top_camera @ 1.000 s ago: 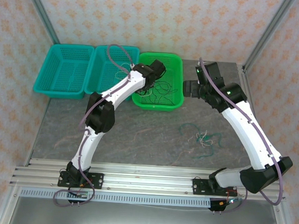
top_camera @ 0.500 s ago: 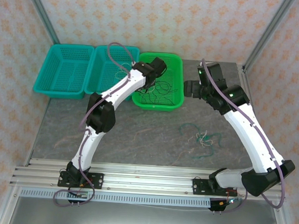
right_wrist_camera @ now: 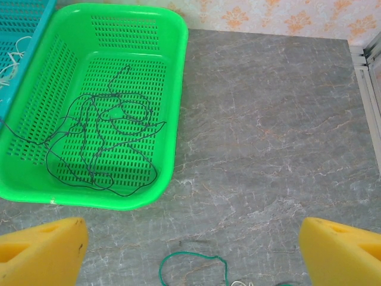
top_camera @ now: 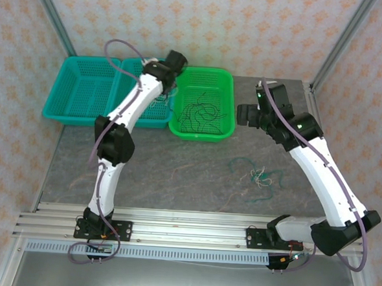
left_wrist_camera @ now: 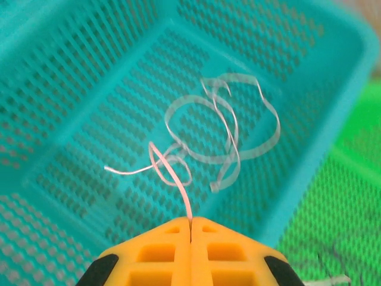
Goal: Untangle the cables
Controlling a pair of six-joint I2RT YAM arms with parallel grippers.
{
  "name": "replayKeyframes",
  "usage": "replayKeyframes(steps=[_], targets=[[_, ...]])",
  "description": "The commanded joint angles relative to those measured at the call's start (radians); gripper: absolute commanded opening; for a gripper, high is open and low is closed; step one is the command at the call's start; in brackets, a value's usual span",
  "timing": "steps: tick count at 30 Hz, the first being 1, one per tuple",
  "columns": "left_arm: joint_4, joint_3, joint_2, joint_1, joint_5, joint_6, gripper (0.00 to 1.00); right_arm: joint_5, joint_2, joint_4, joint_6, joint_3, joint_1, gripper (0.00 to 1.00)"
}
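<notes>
My left gripper [left_wrist_camera: 190, 221] is shut on one thin cream-white cable [left_wrist_camera: 171, 173], which curls out from between the yellow fingertips. It hangs over the right teal basket [top_camera: 137, 94], where looped white cables [left_wrist_camera: 229, 128] lie on the mesh floor. Black cables [top_camera: 202, 111] [right_wrist_camera: 107, 137] lie tangled in the green basket [top_camera: 225, 129]. A small clump of green-blue and cream cables [top_camera: 260, 176] rests on the table, its green loop [right_wrist_camera: 191, 257] near the bottom edge of the right wrist view. My right gripper [right_wrist_camera: 190, 253] is open above the bare table, right of the green basket.
A second teal basket [top_camera: 77, 94] stands at the far left, beside the first. The three baskets line the back of the grey marbled table [top_camera: 176, 174]. Metal frame posts [top_camera: 340, 42] rise at the back corners, and an aluminium rail [top_camera: 185, 230] runs along the near edge.
My left arm has swung left from the green basket to over the right teal basket, its jaws closing fully on the cream-white cable. The right arm has drifted slightly right.
</notes>
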Motion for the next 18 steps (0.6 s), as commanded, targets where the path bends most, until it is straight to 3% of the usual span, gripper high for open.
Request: replayKeyframes(steps=[1, 6, 9, 11, 14, 18], targets=[[0.047, 0.040, -0.035, 0.065, -0.050, 0.065, 0.00, 0.033, -0.037, 0.002, 0.019, -0.026, 0.004, 0.92], [0.058, 0.065, 0.006, 0.128, -0.037, 0.100, 0.00, 0.056, -0.070, 0.055, 0.093, -0.121, 0.004, 0.93], [0.040, 0.080, 0.023, 0.149, -0.006, 0.117, 0.34, 0.047, -0.121, 0.145, 0.184, -0.262, 0.001, 0.94], [0.031, 0.081, 0.003, 0.150, -0.004, 0.140, 0.46, 0.026, -0.157, 0.186, 0.249, -0.356, -0.031, 0.95], [0.062, 0.022, -0.081, 0.149, 0.045, 0.160, 0.53, -0.142, -0.210, 0.247, 0.343, -0.485, -0.175, 0.95], [0.152, -0.128, -0.251, 0.142, 0.219, 0.150, 0.54, -0.356, -0.244, 0.290, 0.422, -0.612, -0.384, 0.95]])
